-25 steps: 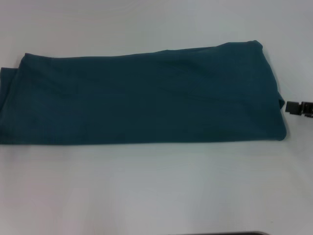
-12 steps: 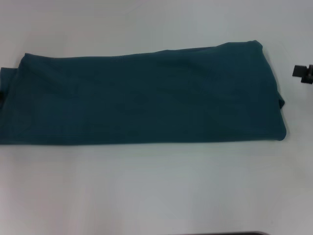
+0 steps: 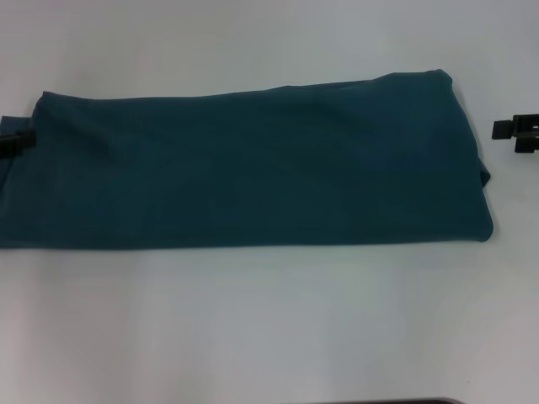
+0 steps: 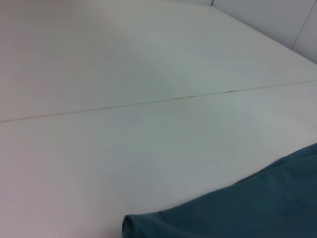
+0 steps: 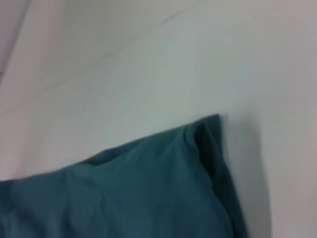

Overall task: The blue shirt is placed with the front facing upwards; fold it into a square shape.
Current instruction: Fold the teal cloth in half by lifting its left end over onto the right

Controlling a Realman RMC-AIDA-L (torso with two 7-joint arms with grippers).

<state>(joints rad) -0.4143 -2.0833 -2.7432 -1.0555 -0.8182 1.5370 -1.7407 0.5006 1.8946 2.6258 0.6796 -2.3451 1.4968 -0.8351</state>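
The blue shirt (image 3: 253,168) lies folded into a long, plain teal band across the white table, with no print showing. My left gripper (image 3: 15,141) pokes in at the picture's left edge, right at the shirt's left end. My right gripper (image 3: 515,132) hovers at the right edge, a small gap away from the shirt's right end, near its far corner. One rounded corner of the shirt (image 4: 228,213) shows in the left wrist view. The right wrist view shows another folded corner of the shirt (image 5: 148,188).
The white table (image 3: 269,320) spreads around the shirt, with a wide bare strip in front. A thin seam (image 4: 148,102) crosses the tabletop in the left wrist view. A dark edge (image 3: 387,401) shows at the table's near side.
The right gripper has moved from beside the shirt's right edge toward the far side. The left gripper has come into view at the shirt's left end.
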